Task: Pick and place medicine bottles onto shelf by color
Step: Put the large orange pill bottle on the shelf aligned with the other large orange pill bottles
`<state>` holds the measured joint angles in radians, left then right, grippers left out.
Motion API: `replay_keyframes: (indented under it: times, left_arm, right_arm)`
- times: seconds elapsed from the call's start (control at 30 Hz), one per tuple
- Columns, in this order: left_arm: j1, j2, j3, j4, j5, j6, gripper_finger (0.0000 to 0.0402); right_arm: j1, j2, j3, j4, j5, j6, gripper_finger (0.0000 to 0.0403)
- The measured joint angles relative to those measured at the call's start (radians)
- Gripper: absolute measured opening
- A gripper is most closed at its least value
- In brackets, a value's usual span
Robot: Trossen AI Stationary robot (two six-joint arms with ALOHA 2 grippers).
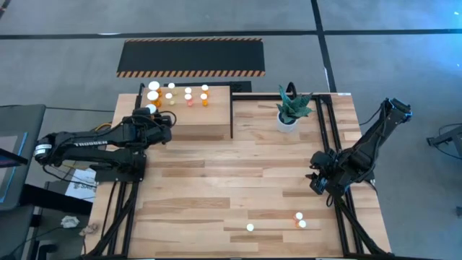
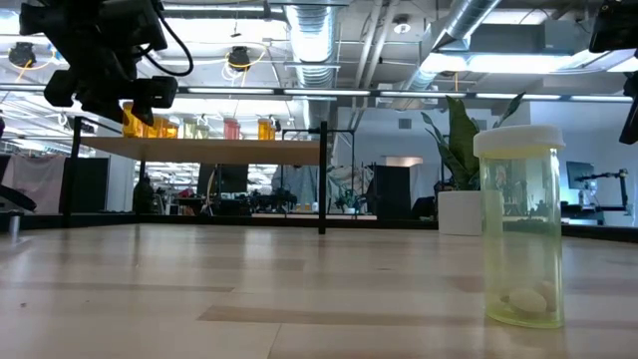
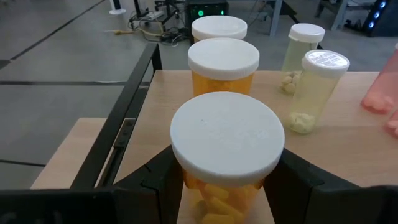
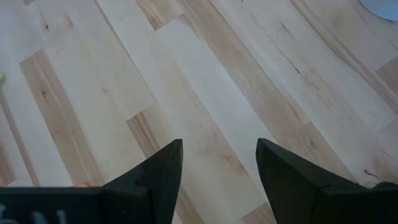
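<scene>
The left gripper (image 3: 224, 180) clasps a large orange bottle (image 3: 225, 158) at the shelf's (image 1: 198, 123) near-left corner — apparently just touching the top. Two more orange bottles (image 3: 222, 65) line up beyond it. The right gripper (image 4: 217, 168) hangs open over the table (image 1: 216, 188) — three bottles (image 1: 299, 220) remain there.

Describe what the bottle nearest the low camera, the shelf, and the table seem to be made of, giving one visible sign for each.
Bottle: probably clear yellowish plastic with a matte white cap; the room shows through its wall and a pill lies inside.
Shelf: light, unpainted-looking wood; pale, even colour with faint grain.
Table: wooden planks, smooth finish; grain lines, small knots and board joints show.
</scene>
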<state>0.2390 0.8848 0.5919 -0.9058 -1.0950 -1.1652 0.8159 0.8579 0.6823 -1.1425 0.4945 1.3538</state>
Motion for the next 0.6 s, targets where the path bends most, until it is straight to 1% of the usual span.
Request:
replay_keyframes:
  times: [0.47,0.6]
  left_arm:
    - [0.000,0.000,-0.001,-0.004,0.004,-0.030,0.0164]
    - [-0.001,-0.002,-0.001,0.001,0.003,-0.044,0.0181]
  right_arm:
    - [0.000,0.000,0.000,0.000,0.000,0.000,0.0226]
    - [0.000,0.000,0.000,0.000,0.000,0.000,0.0226]
